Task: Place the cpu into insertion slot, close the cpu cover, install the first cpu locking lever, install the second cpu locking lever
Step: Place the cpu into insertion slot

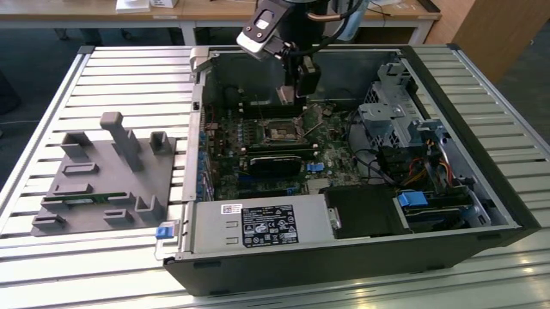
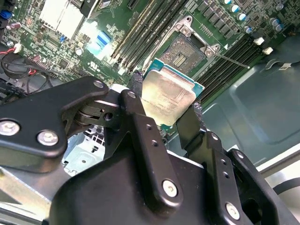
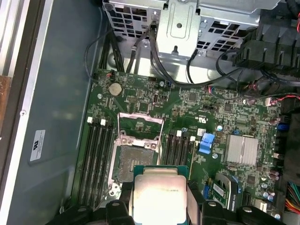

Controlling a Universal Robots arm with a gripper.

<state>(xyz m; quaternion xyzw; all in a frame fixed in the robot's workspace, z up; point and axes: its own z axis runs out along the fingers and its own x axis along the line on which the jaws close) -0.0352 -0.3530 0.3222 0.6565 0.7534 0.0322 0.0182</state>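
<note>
Seemingly, gripper (image 2: 167,99) holds cpu (image 3: 160,197) over the insertion slot (image 3: 132,161).

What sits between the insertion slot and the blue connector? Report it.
Long black narrow slots, in the first wrist view, run between the insertion slot and the blue connector.

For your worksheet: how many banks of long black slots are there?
2: a first bank beside the insertion slot, a second bank on its opposite side. The gripper, holding the cpu, may hide more.
</note>
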